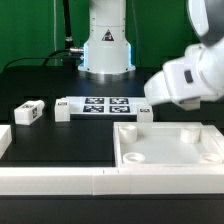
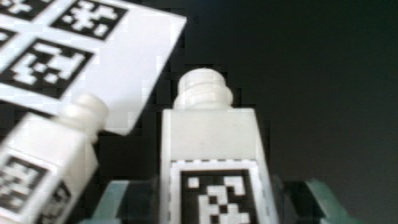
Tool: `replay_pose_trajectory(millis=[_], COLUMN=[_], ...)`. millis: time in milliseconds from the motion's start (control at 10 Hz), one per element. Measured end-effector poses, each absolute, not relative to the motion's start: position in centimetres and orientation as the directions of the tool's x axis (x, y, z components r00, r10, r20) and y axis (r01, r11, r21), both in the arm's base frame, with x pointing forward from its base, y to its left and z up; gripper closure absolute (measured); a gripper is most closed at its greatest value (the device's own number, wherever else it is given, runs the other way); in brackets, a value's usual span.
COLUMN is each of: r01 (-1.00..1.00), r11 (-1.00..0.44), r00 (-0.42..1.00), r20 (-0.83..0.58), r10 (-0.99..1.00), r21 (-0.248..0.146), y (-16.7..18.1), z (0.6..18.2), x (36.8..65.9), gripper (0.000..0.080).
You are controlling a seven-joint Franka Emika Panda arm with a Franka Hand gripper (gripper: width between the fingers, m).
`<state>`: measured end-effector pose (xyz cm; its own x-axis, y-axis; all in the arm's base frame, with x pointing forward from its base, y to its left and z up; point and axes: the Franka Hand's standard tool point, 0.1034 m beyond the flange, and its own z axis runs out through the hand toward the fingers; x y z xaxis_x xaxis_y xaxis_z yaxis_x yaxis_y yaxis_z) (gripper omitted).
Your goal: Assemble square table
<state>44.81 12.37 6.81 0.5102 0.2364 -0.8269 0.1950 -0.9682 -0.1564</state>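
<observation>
Square table top (image 1: 170, 127) is seen lying on the black table (image 1: 40, 85) at the exterior view's right, in the foreground, with its raised rim upward and round sockets (image 1: 136, 155) showing inside it. Long white border rails (image 1: 50, 180) are laid along the near edge, touching the top's front side.

The marker board (image 1: 105, 107) is seen flat on the table behind the top, near the robot base (image 1: 105, 45). A loose leg (image 1: 28, 113), tagged on its face, is seen lying at the exterior view's left, well apart from the top and just beside the board's end.

The gripper (image 2: 205, 208) is shown in the wrist view closed on a held leg (image 2: 214, 140). The dark fingers (image 2: 125, 203) are pressed against both sides of this white block, whose tagged face is turned to the camera and whose rounded peg (image 2: 205, 85) points away from the jaws. The held leg is raised off the table.

A neighbouring leg (image 2: 45, 160) is seen just beside the held one, overlapping a corner of the marker board. It is not the loose leg at the exterior view's left. In the exterior view the wrist is blurred and its fingertips are hidden.
</observation>
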Motion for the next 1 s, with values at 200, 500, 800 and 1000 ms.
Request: replay_pose_trajectory(millis=[200, 500, 800, 1000], r01=[0.197, 0.199, 0.149, 0.161], r11=[-0.967, -0.967, -0.977, -0.978], r00=[0.518, 0.611, 0.715, 0.828], r20=[-0.820, -0.752, -0.666, -0.520], r10=[0.243, 0.247, 0.214, 0.209], r21=[-0.162, -0.156, -0.153, -0.137], y=[12.3, 12.5, 11.6, 11.7], z=[6.6, 6.1, 9.4, 9.5], x=[44.9, 46.4, 48.1, 49.5], gripper=[0.0515, 0.0515, 0.0515, 0.0515])
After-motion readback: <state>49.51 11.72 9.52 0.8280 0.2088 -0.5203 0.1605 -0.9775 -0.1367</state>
